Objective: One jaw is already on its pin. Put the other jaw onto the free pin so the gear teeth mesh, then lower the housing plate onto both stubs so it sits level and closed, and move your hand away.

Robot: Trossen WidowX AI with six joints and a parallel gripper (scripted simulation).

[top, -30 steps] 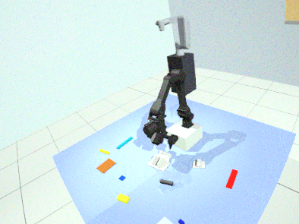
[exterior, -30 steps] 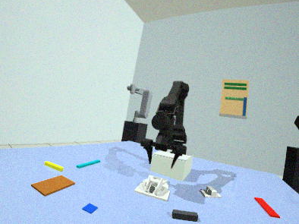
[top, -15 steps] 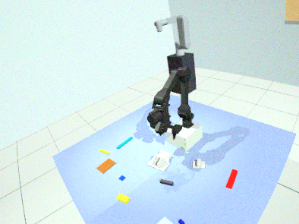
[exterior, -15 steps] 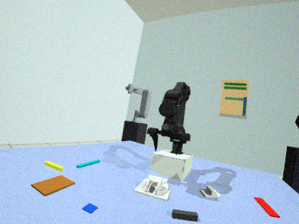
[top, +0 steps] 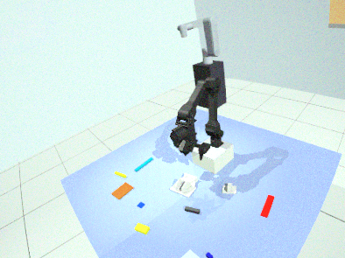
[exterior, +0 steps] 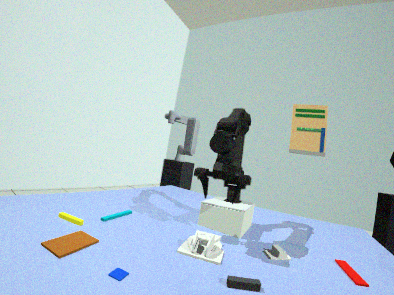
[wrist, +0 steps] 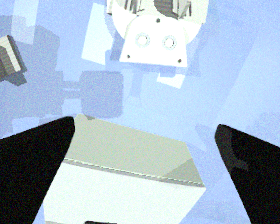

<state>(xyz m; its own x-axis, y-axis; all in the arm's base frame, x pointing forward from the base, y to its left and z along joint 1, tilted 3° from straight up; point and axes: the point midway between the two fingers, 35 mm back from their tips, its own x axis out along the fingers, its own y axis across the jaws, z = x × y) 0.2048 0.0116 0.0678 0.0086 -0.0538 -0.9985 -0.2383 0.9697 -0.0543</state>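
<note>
a white block-shaped box (top: 213, 160) (exterior: 226, 218) (wrist: 125, 195) stands beneath the gripper (top: 193, 149) (exterior: 223, 181) (wrist: 146, 122), whose fingers are wide apart with nothing between them. the white housing assembly (top: 184, 185) (exterior: 201, 249) (wrist: 155, 47) lies on the blue mat (top: 158, 218) (exterior: 165, 274) (wrist: 230, 90) just beside the box, a small grey-and-white part (top: 229, 188) (exterior: 277, 252) (wrist: 10, 57) apart from it. a flat orange-brown slab (top: 123, 191) (exterior: 70, 243), a dark bar (top: 192, 210) (exterior: 243, 283) and a thin red strip (top: 267, 205) (exterior: 351, 272) lie around.

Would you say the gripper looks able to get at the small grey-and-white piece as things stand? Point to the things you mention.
Probably yes: the gripper (top: 192, 153) (exterior: 219, 199) (wrist: 146, 127) is open and empty, and nothing covers the piece (top: 228, 190) (exterior: 278, 253) (wrist: 10, 59). It would first need to move clear of the white box (top: 214, 163) (exterior: 225, 219) (wrist: 125, 187) below it.
</note>
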